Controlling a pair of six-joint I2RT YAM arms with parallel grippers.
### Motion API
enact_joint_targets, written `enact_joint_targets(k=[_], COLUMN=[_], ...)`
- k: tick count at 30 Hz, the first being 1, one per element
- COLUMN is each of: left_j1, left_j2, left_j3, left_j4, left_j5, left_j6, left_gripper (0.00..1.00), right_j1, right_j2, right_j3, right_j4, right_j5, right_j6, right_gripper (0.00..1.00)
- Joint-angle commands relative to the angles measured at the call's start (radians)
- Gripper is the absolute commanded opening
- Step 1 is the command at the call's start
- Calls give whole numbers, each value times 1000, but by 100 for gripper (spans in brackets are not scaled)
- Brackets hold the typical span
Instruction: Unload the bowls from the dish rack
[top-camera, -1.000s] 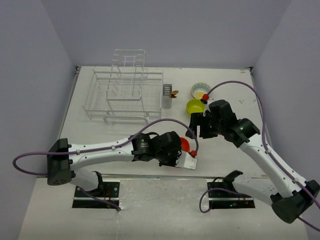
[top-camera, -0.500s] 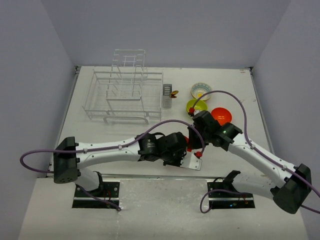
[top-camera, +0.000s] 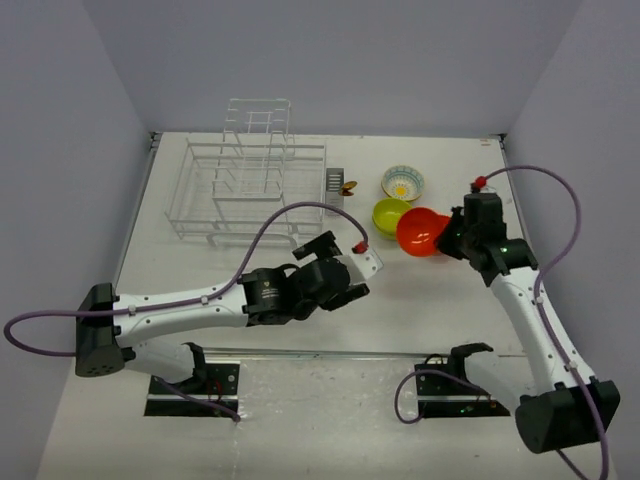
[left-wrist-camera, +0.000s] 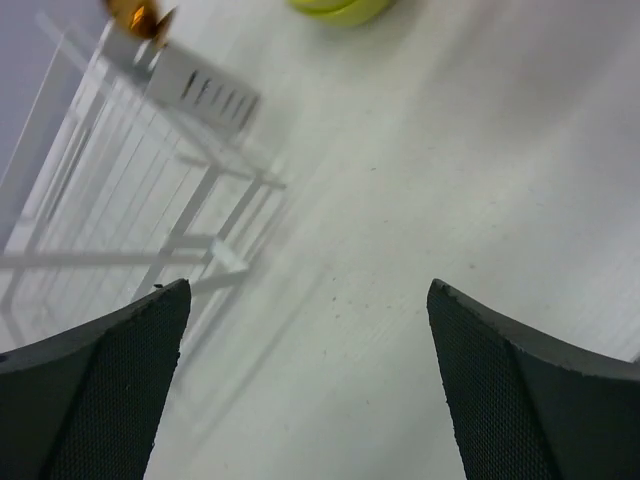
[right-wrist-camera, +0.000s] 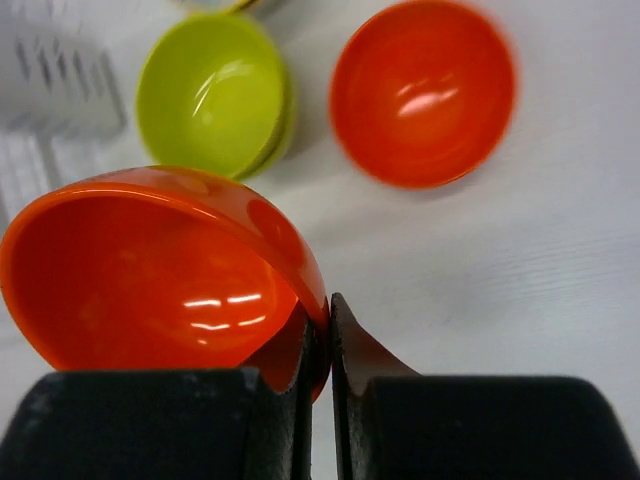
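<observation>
My right gripper is shut on the rim of an orange bowl, which it holds tilted above the table at the right. Below it on the table a second orange bowl stands beside a lime-green bowl. A pale flower-patterned bowl sits further back. The white wire dish rack shows no bowls in it. My left gripper hangs open over bare table, nothing between its fingers.
A small grey cutlery basket hangs on the rack's right end with an orange-brown item sticking out of it. Purple cables loop over both arms. Walls close the table in at the back and both sides.
The left gripper let go of the orange bowl, opened wide and moved toward the back of the table. The right gripper shut on that bowl's rim and carried it right, toward the other bowls.
</observation>
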Motion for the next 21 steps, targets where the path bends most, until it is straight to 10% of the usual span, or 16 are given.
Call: enact_joint_targets(k=[1,8,21], left_j1=[12,90,217], left_j2=[-20,-134,-546], left_j3=[76,171,-10], left_j4=[-132,-537,-528], left_j5=[-442,-497,-536], left_j6=[-438,-933,-990], left_gripper=[100,100,100], right_j1=[-186,-398,-406], right_j2=[-39,213,397], right_j3=[14,40,26], right_j4=[108,193,277], right_j5=[14,12,23], right_j6=[18,36,59], right_gripper=[0,0,9])
